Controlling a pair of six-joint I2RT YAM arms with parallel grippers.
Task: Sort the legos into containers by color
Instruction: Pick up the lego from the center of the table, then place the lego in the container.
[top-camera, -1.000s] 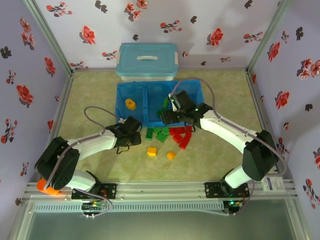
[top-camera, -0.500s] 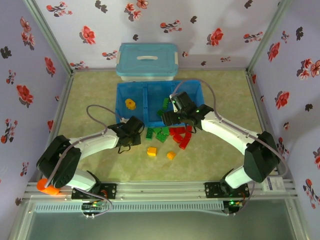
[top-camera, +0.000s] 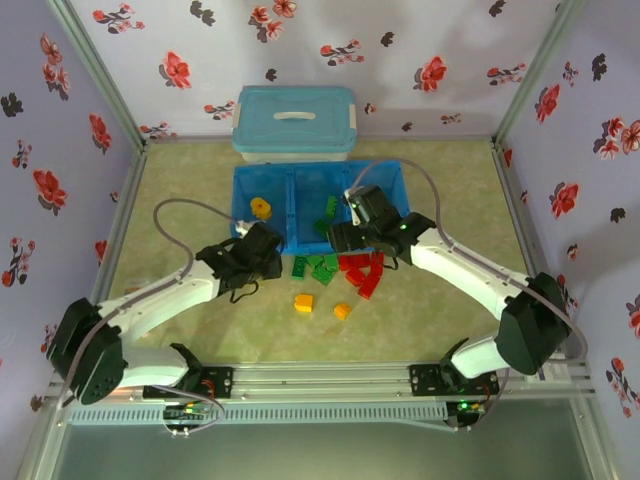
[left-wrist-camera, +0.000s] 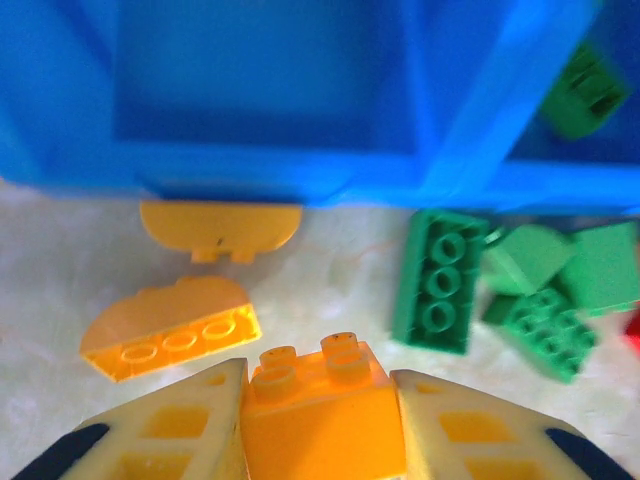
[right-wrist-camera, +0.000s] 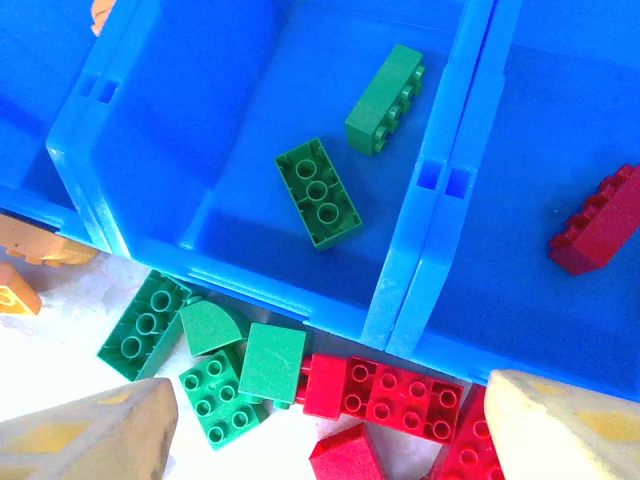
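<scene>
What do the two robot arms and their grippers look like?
The left arm and right arm have white links, black joints and a thin grey cable each. The left gripper and right gripper have cream fingers with lattice cut-outs.

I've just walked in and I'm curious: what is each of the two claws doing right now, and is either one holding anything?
Left gripper: closed on an orange lego.
Right gripper: open, holding nothing.
</scene>
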